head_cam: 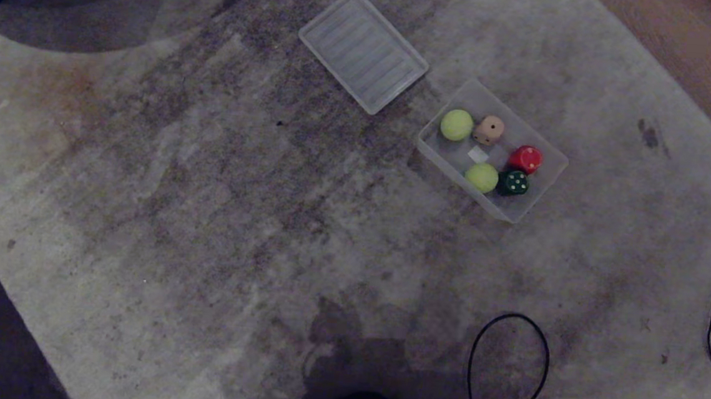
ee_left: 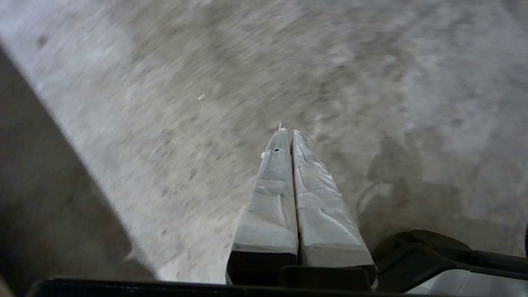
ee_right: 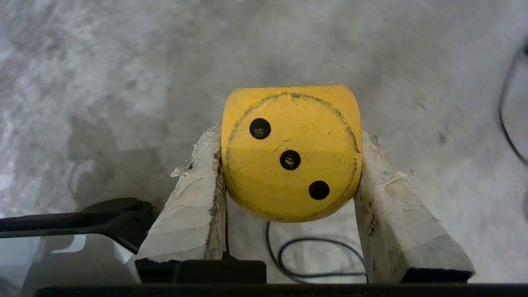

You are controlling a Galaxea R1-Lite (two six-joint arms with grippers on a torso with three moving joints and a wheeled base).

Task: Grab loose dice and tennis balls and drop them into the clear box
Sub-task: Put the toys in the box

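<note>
Right pincer pinches the yellow die above the carpet; left pincer pressed together.

four dice – two tennis balls – one clear box

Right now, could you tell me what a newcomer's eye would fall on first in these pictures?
The yellow die stands out, clamped between the right gripper's fingers above the grey carpet, three black pips showing. Next comes the clear box on the carpet, holding two tennis balls and beige, red and green dice, its lid lying beside it.
</note>
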